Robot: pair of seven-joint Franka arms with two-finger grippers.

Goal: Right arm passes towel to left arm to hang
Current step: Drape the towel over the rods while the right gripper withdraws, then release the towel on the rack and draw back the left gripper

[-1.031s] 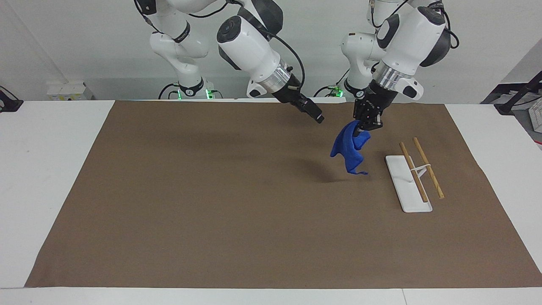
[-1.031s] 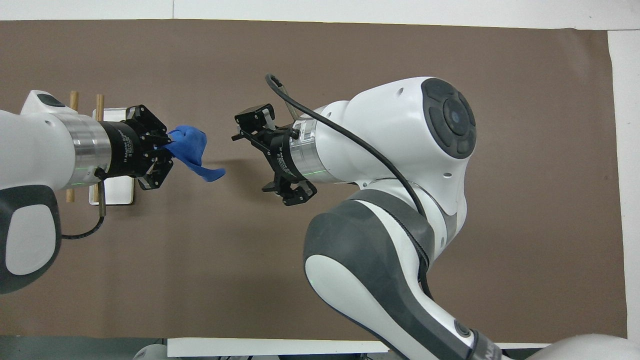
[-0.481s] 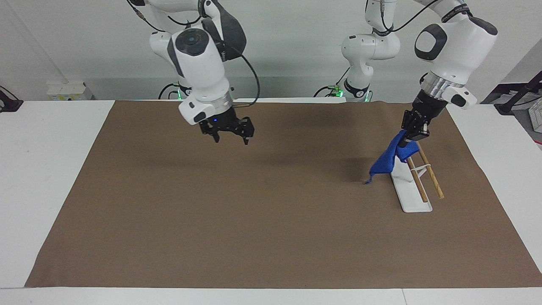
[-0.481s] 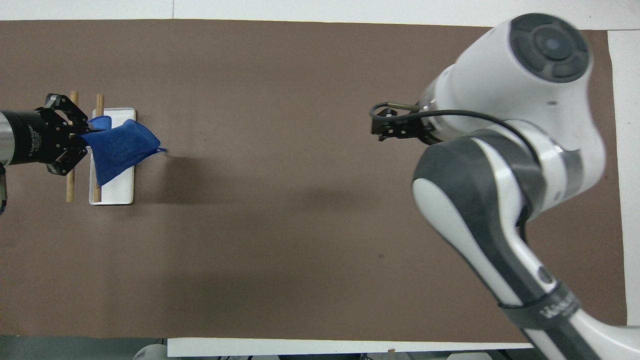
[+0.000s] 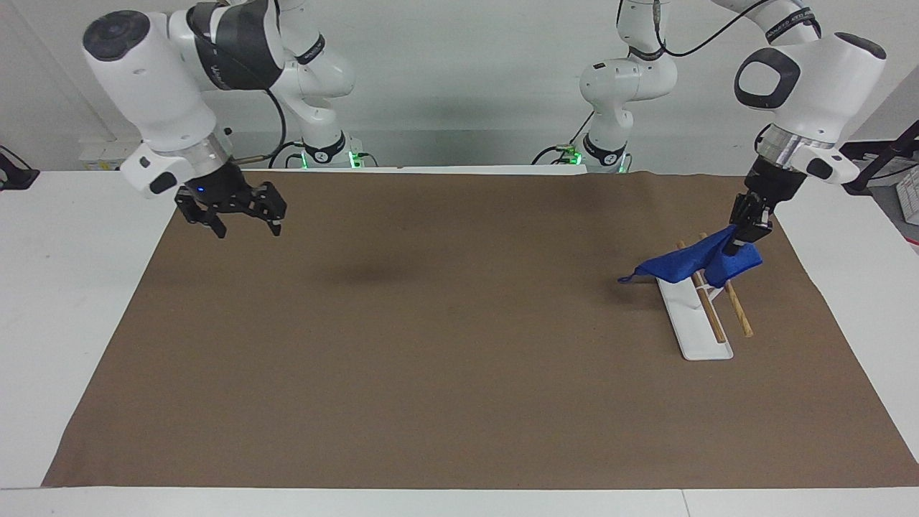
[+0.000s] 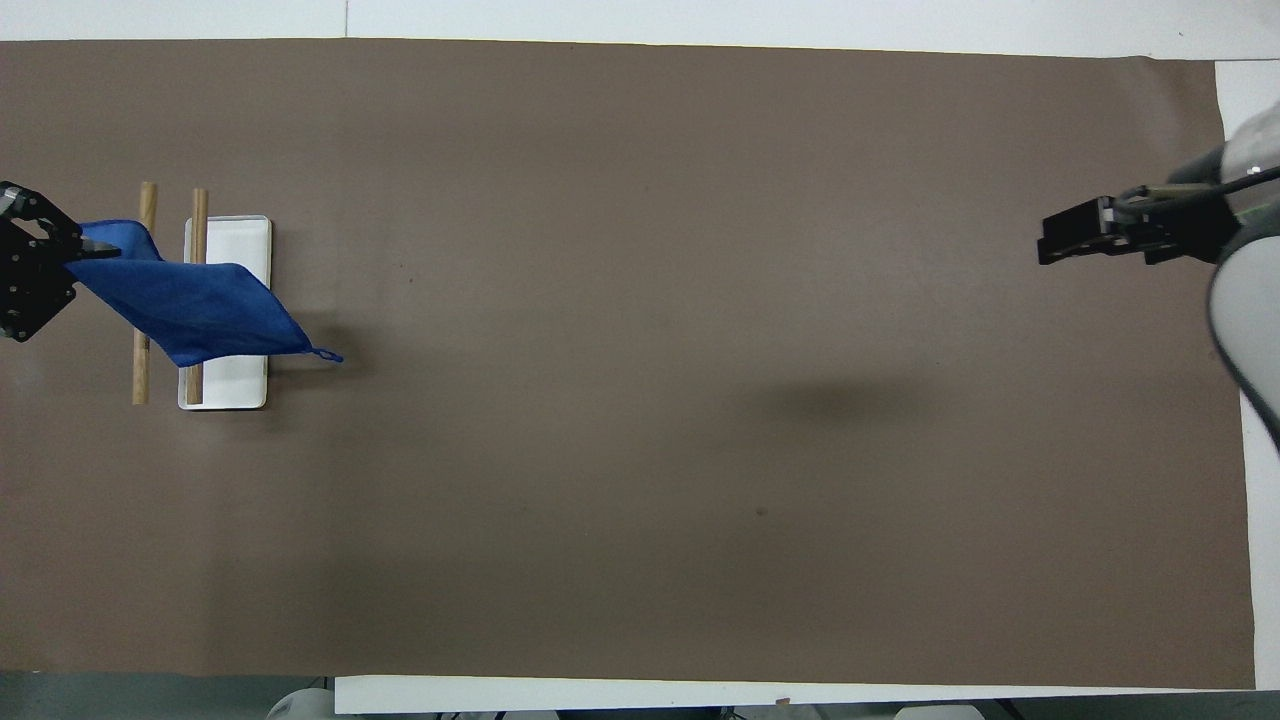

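Note:
The blue towel [image 5: 682, 264] [image 6: 190, 300] stretches across the two wooden rods [image 5: 707, 312] [image 6: 199, 205] of a small rack with a white base [image 5: 700, 337] [image 6: 235, 385]. Its loop cord [image 5: 623, 278] [image 6: 328, 354] points toward the table's middle. My left gripper [image 5: 745, 235] [image 6: 80, 255] is shut on the towel's upper corner, above the rack's edge toward the left arm's end. My right gripper [image 5: 231, 215] [image 6: 1048, 240] hangs open and holds nothing, over the mat's edge at the right arm's end.
A brown mat [image 5: 445, 359] [image 6: 640, 500] covers most of the white table [image 5: 79, 287]. My own two white arms with green-lit bases [image 5: 327, 154] stand along the robots' edge of the table.
The left gripper has carried the towel from mid-air beside the rack to over the rack, laying it across the rods. The right arm has swung away to its own end of the table.

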